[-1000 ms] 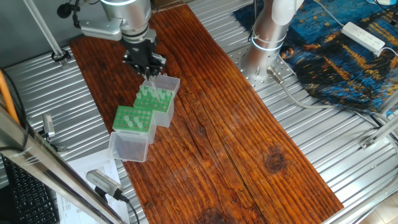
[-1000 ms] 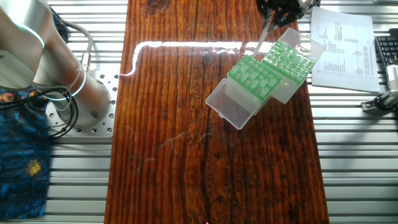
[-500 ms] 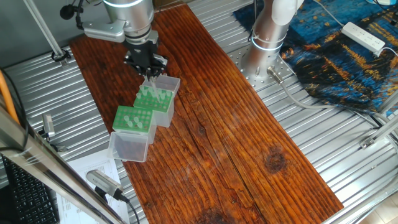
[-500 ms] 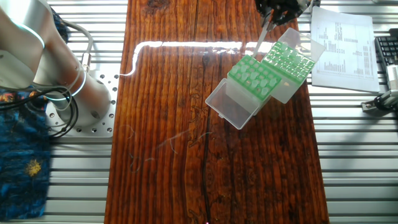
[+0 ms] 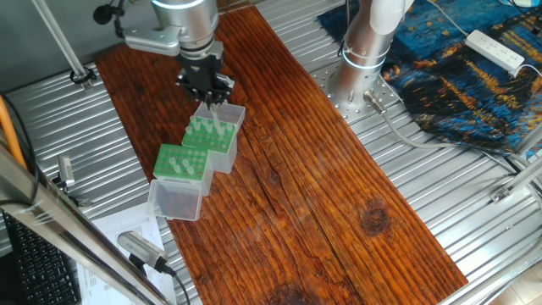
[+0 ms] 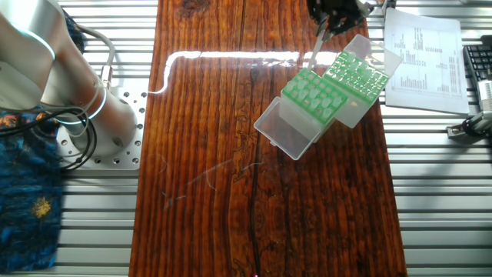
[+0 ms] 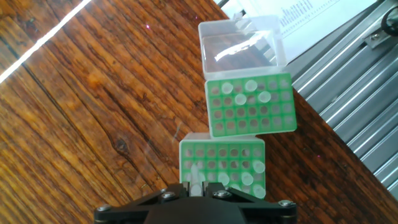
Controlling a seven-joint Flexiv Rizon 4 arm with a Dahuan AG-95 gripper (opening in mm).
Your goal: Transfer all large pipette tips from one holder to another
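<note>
My gripper is shut on one large pipette tip, a pale cone hanging point down. It hangs above the left part of the nearer green holder, which has several large pipette tips standing along its right side. The farther green holder carries several tips in its upper rows. The hand hides the near holder's closest edge in the hand view.
Each holder has a clear hinged lid lying open: one by the gripper, one at the far end. Both holders sit on a wooden board. A printed sheet and the ribbed metal table lie beyond.
The gripper, still holding the tip, has drifted a little sideways away from the printed sheet's side. The holders and lids have not moved.
</note>
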